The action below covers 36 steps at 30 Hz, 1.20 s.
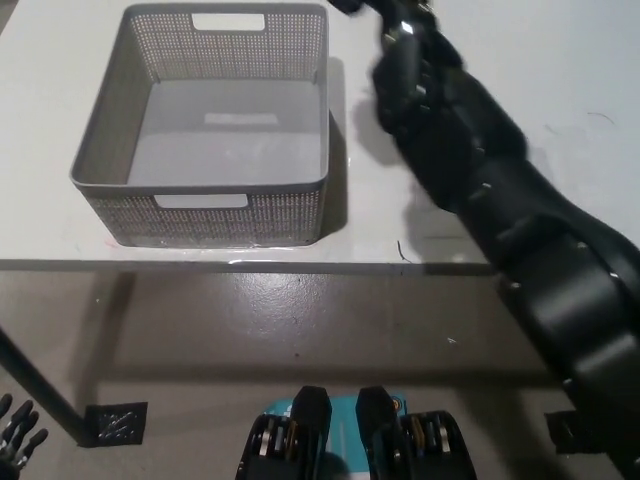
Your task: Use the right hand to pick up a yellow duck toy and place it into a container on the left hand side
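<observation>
The black right arm [500, 200] reaches diagonally from the lower right across the white table [560, 70] toward the far edge of the scene, its forearm filling much of the right half of the view. The right hand [400, 25] sits at the very top of the picture, just right of the far right corner of the grey basket [110, 130], and most of it runs out of frame there, so whether its fingers are open or closed around anything cannot be told. The yellow duck toy is not visible anywhere in this view: it does not show on the table, nor inside the basket, and if the hand carries it, the hand's own bulk or the frame edge hides it. The basket is a perforated grey container with cut-out handles on its near and far walls; it stands on the left part of the table, close to the near edge, and its pale floor shows nothing lying in it. The black left hand [15, 440] rests low at the bottom left corner, well below the table edge, above the floor [300, 330]; only its fingertips show, spread slightly apart and holding nothing.
</observation>
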Each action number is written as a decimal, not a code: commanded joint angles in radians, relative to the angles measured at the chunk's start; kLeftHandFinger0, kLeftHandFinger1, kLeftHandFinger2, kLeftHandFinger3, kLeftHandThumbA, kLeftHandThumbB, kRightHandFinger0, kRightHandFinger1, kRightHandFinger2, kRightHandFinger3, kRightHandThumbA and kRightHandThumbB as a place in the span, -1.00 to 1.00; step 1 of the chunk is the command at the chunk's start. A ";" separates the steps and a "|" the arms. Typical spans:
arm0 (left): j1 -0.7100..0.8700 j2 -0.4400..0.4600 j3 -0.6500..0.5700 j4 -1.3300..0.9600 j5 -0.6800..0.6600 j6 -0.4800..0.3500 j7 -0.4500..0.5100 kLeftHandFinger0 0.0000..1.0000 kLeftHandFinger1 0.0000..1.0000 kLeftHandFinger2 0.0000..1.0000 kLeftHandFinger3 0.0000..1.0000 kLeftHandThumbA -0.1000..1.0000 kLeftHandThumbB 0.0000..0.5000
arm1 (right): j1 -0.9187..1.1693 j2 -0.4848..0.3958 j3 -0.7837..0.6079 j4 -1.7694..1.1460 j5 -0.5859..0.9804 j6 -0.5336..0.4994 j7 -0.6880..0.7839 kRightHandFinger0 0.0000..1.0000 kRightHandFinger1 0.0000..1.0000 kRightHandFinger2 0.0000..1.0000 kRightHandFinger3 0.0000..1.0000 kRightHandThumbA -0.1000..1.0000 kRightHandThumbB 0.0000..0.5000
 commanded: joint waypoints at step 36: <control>0.004 0.010 -0.067 -0.008 0.014 -0.003 -0.013 1.00 1.00 1.00 1.00 1.00 -0.81 | -0.044 0.166 0.016 0.163 0.049 0.071 0.264 1.00 1.00 1.00 1.00 1.00 0.97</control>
